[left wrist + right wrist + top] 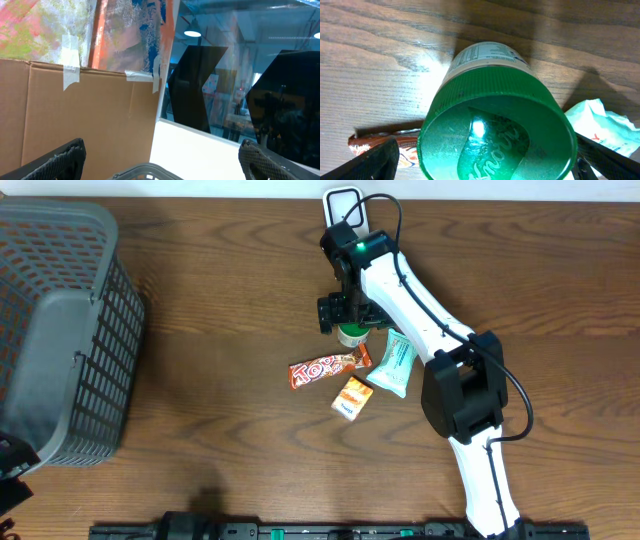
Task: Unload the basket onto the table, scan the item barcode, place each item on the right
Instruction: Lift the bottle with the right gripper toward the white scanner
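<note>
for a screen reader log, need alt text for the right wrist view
A jar with a green lid fills the view, standing on a wooden table between the open fingers. A brown candy bar lies at left, a pale crinkled packet at right.

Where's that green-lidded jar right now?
Overhead, the green-lidded jar stands mid-table directly beneath the right gripper, next to the candy bar and the pale green packet.

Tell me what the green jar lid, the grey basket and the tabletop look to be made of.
The green lid looks like plastic: fine ribs around its side, glossy top with raised lettering and glare. The grey basket is probably moulded plastic, matte, with a uniform lattice wall. The tabletop shows brown wood grain with a soft sheen; solid wood or laminate, I cannot tell.
</note>
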Action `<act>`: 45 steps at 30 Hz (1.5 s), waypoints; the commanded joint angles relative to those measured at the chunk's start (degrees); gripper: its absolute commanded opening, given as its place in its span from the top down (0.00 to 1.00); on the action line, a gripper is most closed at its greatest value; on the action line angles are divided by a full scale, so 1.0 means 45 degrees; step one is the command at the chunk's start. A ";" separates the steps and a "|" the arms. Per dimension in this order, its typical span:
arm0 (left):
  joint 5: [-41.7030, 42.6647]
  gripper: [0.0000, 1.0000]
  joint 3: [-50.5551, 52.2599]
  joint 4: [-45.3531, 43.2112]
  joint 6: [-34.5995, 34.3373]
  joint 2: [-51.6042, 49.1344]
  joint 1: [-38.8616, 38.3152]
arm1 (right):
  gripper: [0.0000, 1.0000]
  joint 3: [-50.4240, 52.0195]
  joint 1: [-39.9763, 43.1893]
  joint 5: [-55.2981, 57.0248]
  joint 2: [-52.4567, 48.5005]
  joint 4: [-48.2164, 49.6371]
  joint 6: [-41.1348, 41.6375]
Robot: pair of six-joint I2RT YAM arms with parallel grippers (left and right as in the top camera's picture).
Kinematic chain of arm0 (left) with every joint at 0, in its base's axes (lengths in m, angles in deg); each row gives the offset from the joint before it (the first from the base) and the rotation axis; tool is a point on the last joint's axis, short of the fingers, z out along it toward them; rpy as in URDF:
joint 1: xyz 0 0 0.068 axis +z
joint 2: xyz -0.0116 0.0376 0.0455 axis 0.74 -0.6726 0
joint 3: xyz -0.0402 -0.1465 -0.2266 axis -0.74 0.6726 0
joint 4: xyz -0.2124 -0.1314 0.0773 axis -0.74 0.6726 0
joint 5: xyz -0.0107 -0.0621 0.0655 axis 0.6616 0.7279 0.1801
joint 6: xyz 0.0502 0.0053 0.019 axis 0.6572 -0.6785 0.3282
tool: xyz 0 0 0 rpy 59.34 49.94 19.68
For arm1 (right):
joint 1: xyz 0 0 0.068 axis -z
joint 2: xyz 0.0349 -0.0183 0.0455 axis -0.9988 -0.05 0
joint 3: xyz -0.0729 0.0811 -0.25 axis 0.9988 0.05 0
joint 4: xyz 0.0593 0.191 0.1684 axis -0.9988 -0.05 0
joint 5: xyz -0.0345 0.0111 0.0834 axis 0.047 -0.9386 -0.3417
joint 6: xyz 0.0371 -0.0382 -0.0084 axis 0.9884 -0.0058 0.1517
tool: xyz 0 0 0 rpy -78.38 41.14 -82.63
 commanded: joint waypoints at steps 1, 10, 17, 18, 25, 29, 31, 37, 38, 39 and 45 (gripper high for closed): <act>-0.0107 0.02 0.0029 -0.0121 -0.0073 0.0136 0.0068 | 0.01 -0.0010 0.0019 0.0219 0.0005 0.0039 0.0675; -0.0112 0.02 0.0029 -0.0121 -0.0073 0.0146 0.0068 | 0.01 0.0865 0.0024 0.0068 0.0000 0.0729 0.0729; -0.0112 0.02 0.0029 -0.0121 -0.0073 0.0146 0.0068 | 0.01 0.1987 0.0049 0.0029 0.0000 0.1982 0.0874; -0.0112 0.02 0.0029 -0.0121 -0.0073 0.0146 0.0068 | 0.01 0.2059 0.0044 0.0029 0.0000 0.2132 0.0869; -0.0112 0.02 0.0029 -0.0121 -0.0068 0.0146 0.0068 | 0.01 0.2720 0.0058 0.0034 0.0000 0.3546 0.0860; -0.0112 0.02 0.0029 -0.0117 -0.0068 0.0146 0.0068 | 0.01 0.2720 0.0204 0.0073 0.0000 0.3555 0.0758; -0.0112 0.02 0.0029 -0.0117 -0.0073 0.0146 0.0068 | 0.01 0.2720 0.0335 0.0078 0.0000 0.3541 0.0704; -0.0112 0.02 0.0029 -0.0117 -0.0073 0.0146 0.0068 | 0.17 0.2720 0.0729 0.0078 0.0000 0.3429 0.0661; -0.0112 0.02 0.0029 -0.0117 -0.0073 0.0146 0.0068 | 0.20 0.2720 0.0767 0.0078 0.0000 0.3356 0.0646; -0.0112 0.02 0.0029 -0.0117 -0.0068 0.0146 0.0068 | 0.22 0.2720 0.0782 0.0073 0.0000 0.3313 0.0568; -0.0112 0.02 0.0029 -0.0112 -0.0073 0.0146 0.0068 | 0.42 0.2720 0.0782 0.0029 0.0000 0.3050 0.0233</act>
